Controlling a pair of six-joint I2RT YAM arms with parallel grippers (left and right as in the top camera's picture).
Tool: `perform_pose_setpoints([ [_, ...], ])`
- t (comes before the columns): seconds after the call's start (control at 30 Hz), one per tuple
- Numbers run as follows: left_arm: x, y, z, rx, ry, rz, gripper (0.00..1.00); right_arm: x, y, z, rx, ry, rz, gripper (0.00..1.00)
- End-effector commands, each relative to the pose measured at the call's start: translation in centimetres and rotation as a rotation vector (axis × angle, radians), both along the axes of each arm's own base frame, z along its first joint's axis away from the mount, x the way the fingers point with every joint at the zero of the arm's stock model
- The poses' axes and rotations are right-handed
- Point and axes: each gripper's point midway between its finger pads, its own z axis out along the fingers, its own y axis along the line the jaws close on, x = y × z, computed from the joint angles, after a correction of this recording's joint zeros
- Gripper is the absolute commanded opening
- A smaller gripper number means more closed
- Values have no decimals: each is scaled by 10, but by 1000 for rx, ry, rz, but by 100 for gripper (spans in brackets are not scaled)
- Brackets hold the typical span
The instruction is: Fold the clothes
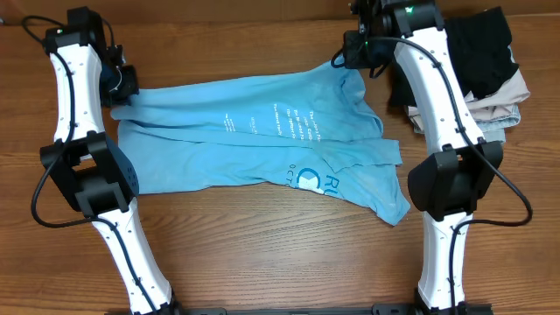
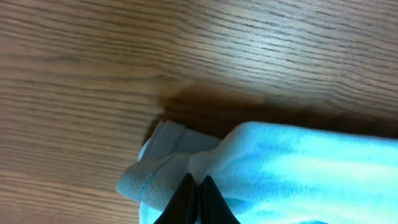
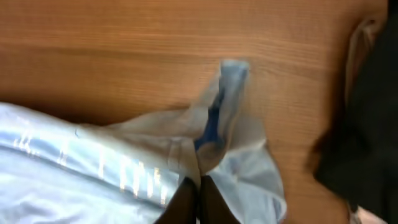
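Your light blue T-shirt (image 1: 254, 144) lies spread out on the desk (image 1: 262, 262), just to the left of the pile of clothes (image 1: 499, 83). It is wrinkled, and part of it is folded over itself. Small white words (image 1: 293, 122) show on the side turned up. Some big letters (image 1: 319, 179) show on the edge farther from the pile's back end.

Your left pincer (image 2: 195, 182) is pressed together. It is pinching the T-shirt at the end farthest from the pile. The cloth bunches up around its tips, and a dark shadow lies on the desk under the cloth there.

Your right pincer (image 3: 198, 182) is pressed together too. It is pinching the T-shirt at the corner nearest the pile. A thin strip of cloth sticks out past its tips.

In the pile, a black garment (image 1: 486, 44) lies on top of a beige garment (image 1: 514, 92). Your right arm hides the gap, so you cannot tell if the T-shirt touches the pile.
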Motion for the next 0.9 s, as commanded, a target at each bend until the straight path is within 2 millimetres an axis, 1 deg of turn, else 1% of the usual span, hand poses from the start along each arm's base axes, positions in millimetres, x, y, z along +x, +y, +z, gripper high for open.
perform_pose_setpoints([
  [0.0,1,6,26,61,-24,5,4,-32,-12,69,34,-41,-111,4],
  [0.07,-2,5,30,61,-14,5,4,-53,-17,70,28,28,-143,4],
  [0.17,-9,3,30,53,11,4,4,-79,-23,63,3,134,-172,4],
  [0.33,-20,1,27,44,61,-6,4,-85,-26,54,0,177,-229,4],
  [0.4,-25,0,27,41,80,-24,4,-89,-27,53,0,190,-246,4],
  [0.43,-28,0,27,41,93,-23,4,-95,-29,51,-1,206,-272,4],
  [0.5,-34,1,27,42,119,-21,4,-104,-38,49,-36,221,-319,4],
  [0.53,-38,2,26,50,135,-21,4,-112,-46,46,-71,231,-352,4],
  [0.63,-41,4,25,64,148,-20,4,-132,-65,38,-157,257,-432,4],
  [0.77,-42,4,24,62,157,-21,4,-159,-69,16,-177,332,-431,4],
  [0.87,-45,3,20,57,171,-21,4,-177,-70,-11,-194,404,-425,4],
])
